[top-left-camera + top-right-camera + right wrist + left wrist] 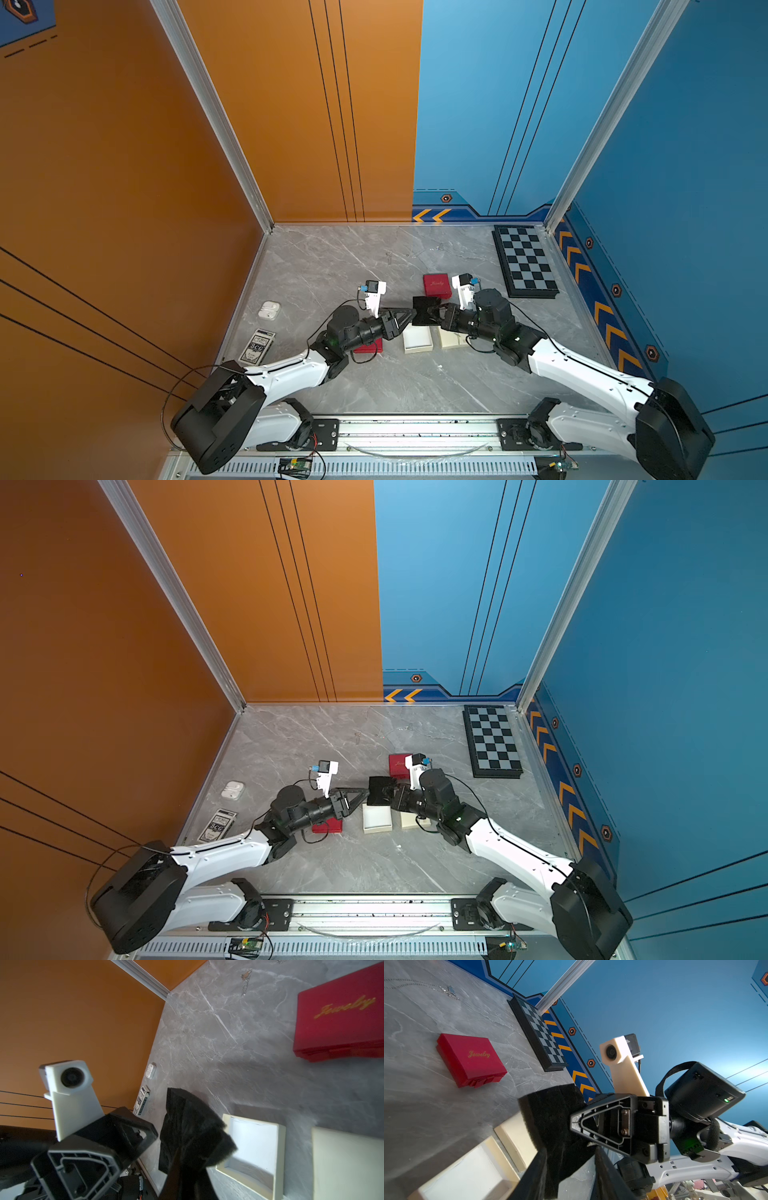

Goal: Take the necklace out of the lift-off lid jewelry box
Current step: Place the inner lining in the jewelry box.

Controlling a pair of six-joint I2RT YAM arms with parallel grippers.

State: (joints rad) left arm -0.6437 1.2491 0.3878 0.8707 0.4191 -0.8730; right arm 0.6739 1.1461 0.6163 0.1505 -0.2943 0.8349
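Top views: veined grey table (374,386), orange and blue walls (291,124); right pincer (435,312) nips fuzzy black pad (424,305) over square cream box (417,338); left pincer (410,316) parted, empty. Chain necklace (449,991) lies on far table

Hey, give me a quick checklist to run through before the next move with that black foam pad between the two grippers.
1. Pad grip: right gripper pinches the black foam pad: ok.
2. Release: left gripper fingers parted: ok.
3. Left fingers fully off the pad: cannot tell.
4. Box: cream box base open, lid beside it: ok.
5. Whether the necklace rides on the pad: cannot tell; a chain lies on the far table.
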